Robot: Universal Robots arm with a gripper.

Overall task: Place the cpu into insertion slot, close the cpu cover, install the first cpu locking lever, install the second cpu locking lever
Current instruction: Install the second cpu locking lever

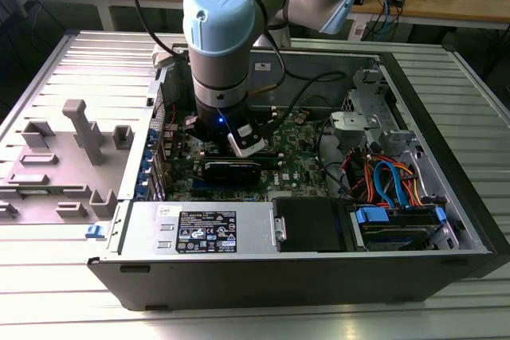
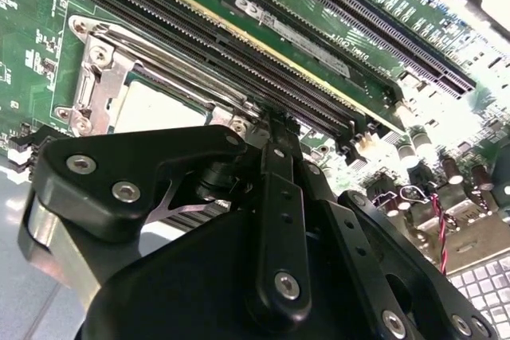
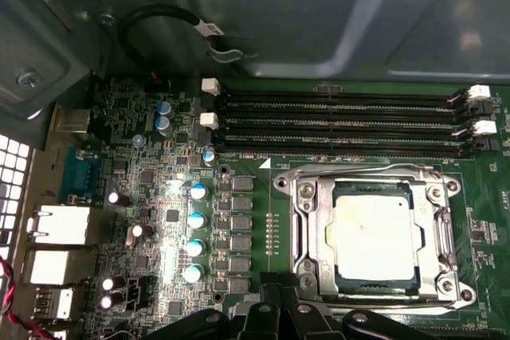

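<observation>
1. In the exterior view, the arm's glossy pale blue-and-grey joint hangs over an open black computer case (image 1: 446, 197) that lies on a ribbed metal table (image 1: 239, 316). The gripper (image 1: 239, 142) reaches down to the green motherboard (image 1: 299, 161) in the case's middle. A grey plastic fixture (image 1: 76, 153) stands toward the table's edge on the exterior view's left. Orange and blue cables (image 1: 390, 177) bunch near the case's corner on the exterior view's right, and the arm blocks the socket area.

2. In the second wrist view, matte black bolted gripper links cover the near half. The gripper (image 2: 275, 121) tips meet at a narrow point just beside the corner of the cpu cover (image 2: 100, 77), a thin silvery stamped frame. The fingers look drawn together, gripping nothing visible. The cpu (image 2: 155, 105), with its flat pale metal top, lies under the cover. Long black memory slots (image 2: 263, 45) run alongside.

3. In the first wrist view, the cpu (image 3: 374, 232) sits flat in the insertion slot (image 3: 319, 236), framed by the cpu cover (image 3: 307, 220), closed down. Thin wire levers (image 3: 351, 171) lie along the frame's edges. Round silver-topped capacitors (image 3: 195, 220) stand in a column beside the socket.
</observation>
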